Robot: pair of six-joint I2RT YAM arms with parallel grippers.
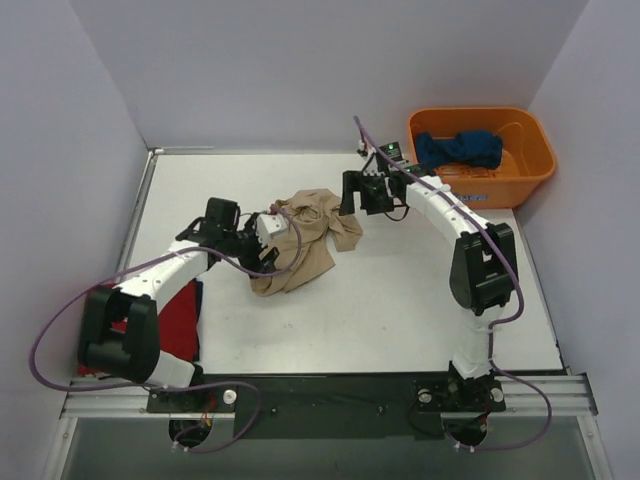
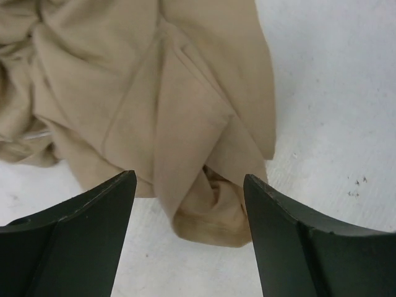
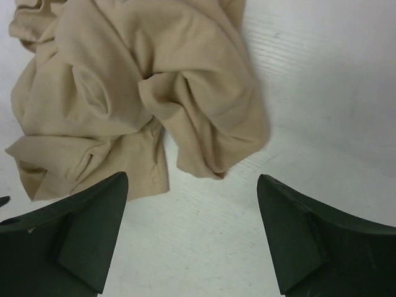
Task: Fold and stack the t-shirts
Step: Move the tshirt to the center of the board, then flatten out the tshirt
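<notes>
A tan t-shirt (image 1: pixel 305 240) lies crumpled in the middle of the table. My left gripper (image 1: pixel 270 226) is at its left edge, open; in the left wrist view a rolled hem of the tan t-shirt (image 2: pixel 210 216) lies between the spread fingers of the gripper (image 2: pixel 189 180), touching neither. My right gripper (image 1: pixel 350 198) hangs open over the shirt's far right corner. In the right wrist view only bare table sits between the gripper's (image 3: pixel 192 180) fingers, the tan t-shirt (image 3: pixel 136 93) just beyond. A red t-shirt (image 1: pixel 180 318) lies flat under my left arm. A dark blue t-shirt (image 1: pixel 460 148) is in the bin.
The orange plastic bin (image 1: pixel 535 160) stands on the back right corner of the table. Grey walls close in on the left, back and right. A purple cable loops off each arm. White tabletop (image 1: pixel 420 290) shows to the right of the tan shirt.
</notes>
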